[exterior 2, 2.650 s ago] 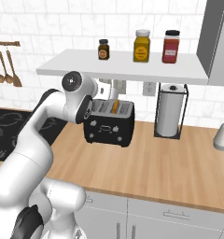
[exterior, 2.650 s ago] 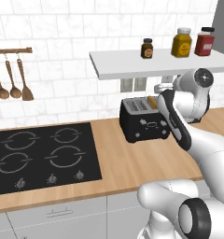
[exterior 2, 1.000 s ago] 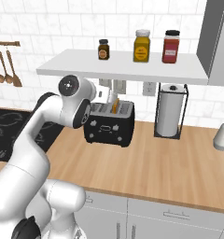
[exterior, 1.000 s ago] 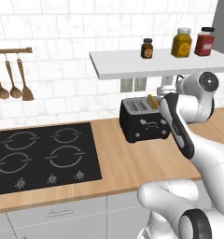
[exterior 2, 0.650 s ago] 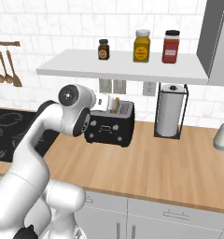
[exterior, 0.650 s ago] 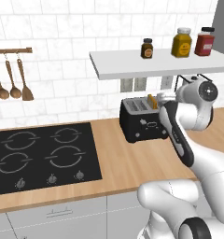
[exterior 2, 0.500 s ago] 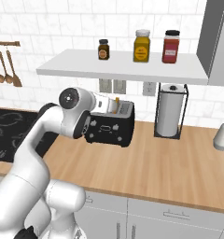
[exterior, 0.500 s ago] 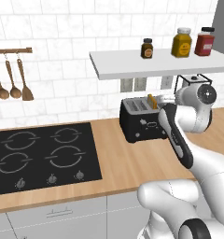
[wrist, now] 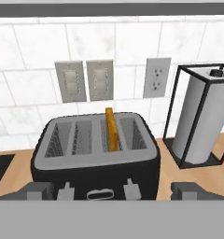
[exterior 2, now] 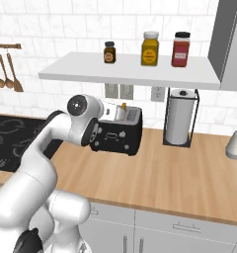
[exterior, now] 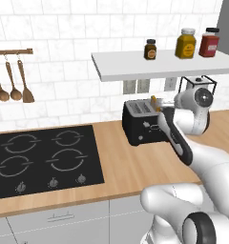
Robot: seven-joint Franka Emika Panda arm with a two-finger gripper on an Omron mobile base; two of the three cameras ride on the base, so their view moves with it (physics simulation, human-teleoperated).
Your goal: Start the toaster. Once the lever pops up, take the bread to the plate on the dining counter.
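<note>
black boxy four-slot toaster point(wrist: 95, 158) on wood worktop point(exterior 2: 189, 173), tan bread slice point(wrist: 111, 129) upright in slot, white arm's gripper point(wrist: 114, 191) spread wide before it

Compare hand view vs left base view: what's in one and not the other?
Hand view alone: a look down into the slots of the toaster, and the two wall switch plates seen square on. The open pincer straddles the toaster's front.

Left base view alone: most of the cooktop, hanging utensils, and three jars on the shelf.

Both: the black toaster on the wood counter, the bread standing up out of a slot, the wire paper-towel holder, and white tile wall.
</note>
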